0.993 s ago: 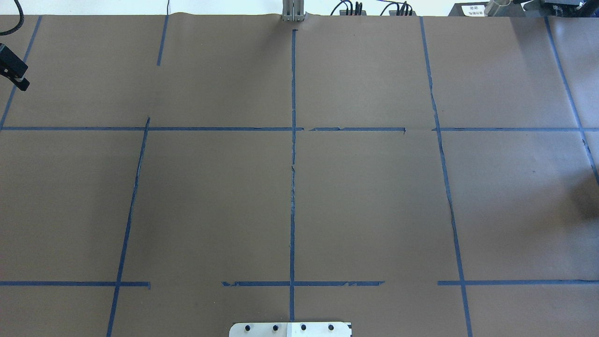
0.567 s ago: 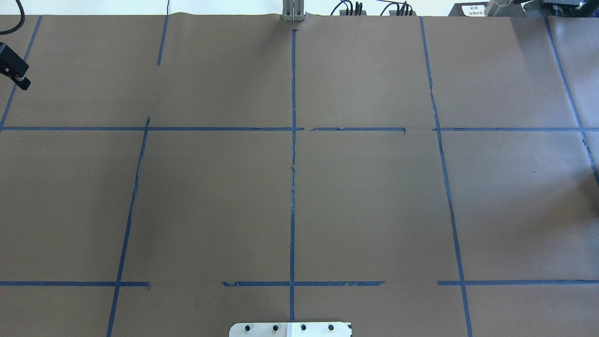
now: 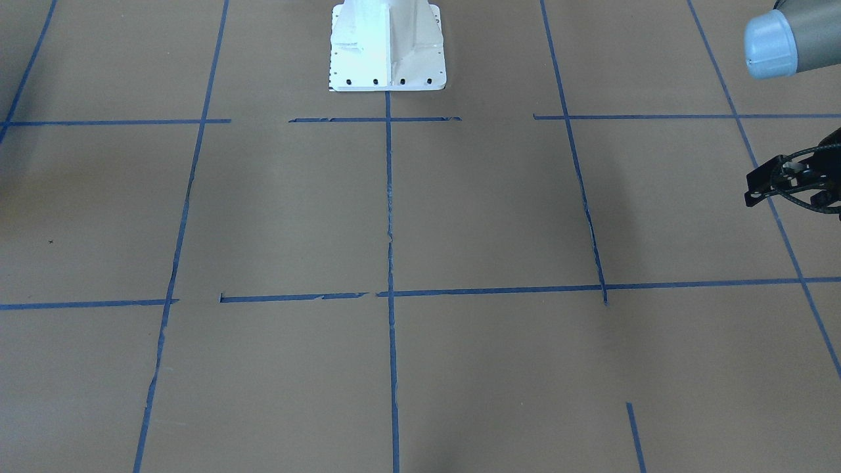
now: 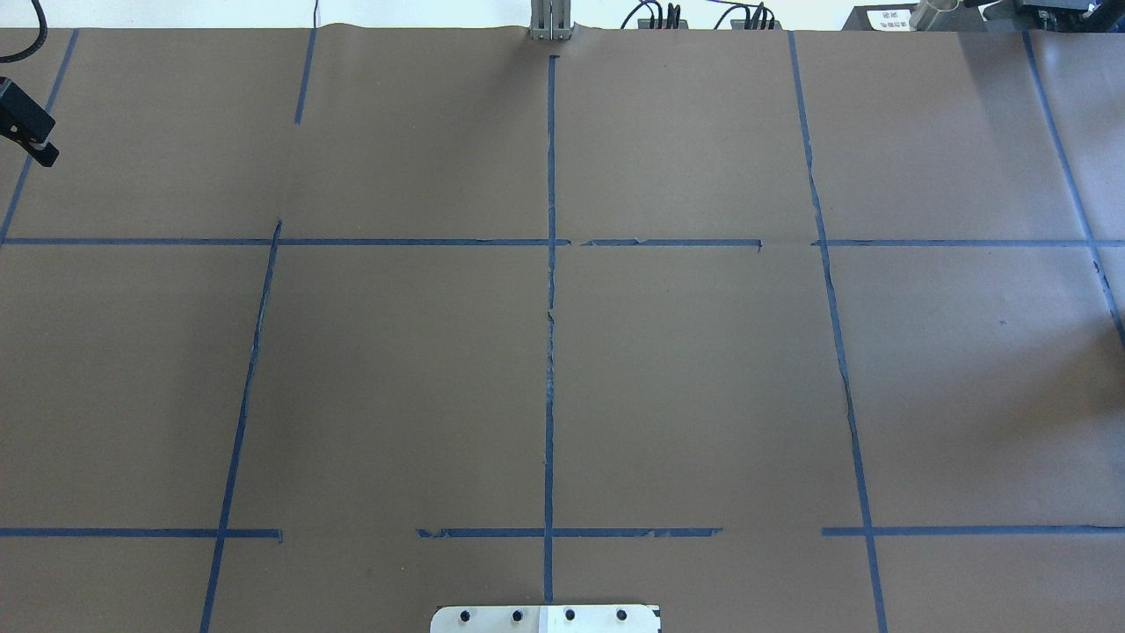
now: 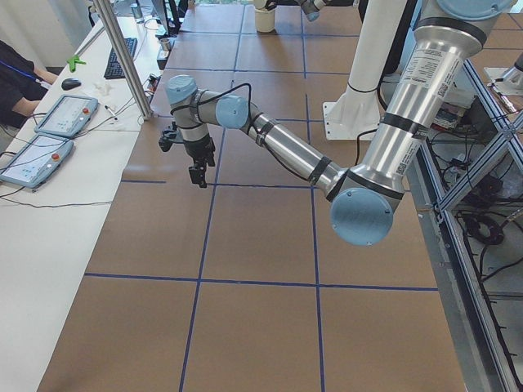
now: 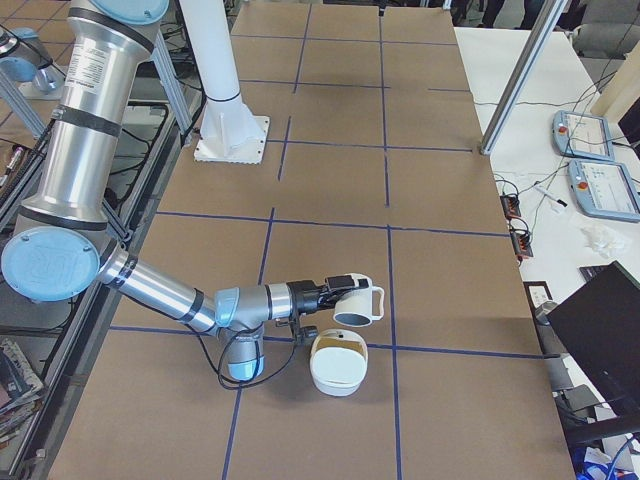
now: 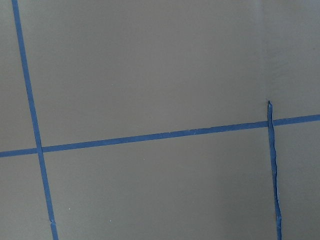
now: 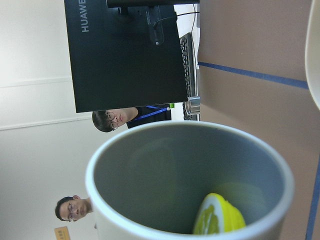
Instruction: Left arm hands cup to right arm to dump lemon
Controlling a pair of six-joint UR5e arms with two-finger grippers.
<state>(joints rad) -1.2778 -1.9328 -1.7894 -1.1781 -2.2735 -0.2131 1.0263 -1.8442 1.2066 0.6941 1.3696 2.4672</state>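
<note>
Left hand point(image 5: 199, 177) over blue-taped brown table point(image 4: 703, 378)

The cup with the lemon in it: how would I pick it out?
In the exterior right view, follow the near, large right arm out over the brown table to its tip. There the cup hangs tipped sideways by a white bowl. Unlike the bowl, it has a loop handle and a lemon slice inside.

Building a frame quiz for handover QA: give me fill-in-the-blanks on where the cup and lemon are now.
1. The lemon lies ____ the cup.
2. The left gripper holds ____.
3. The bowl near the tilted cup is ____ in colour.
Missing words: inside; nothing; white.
</note>
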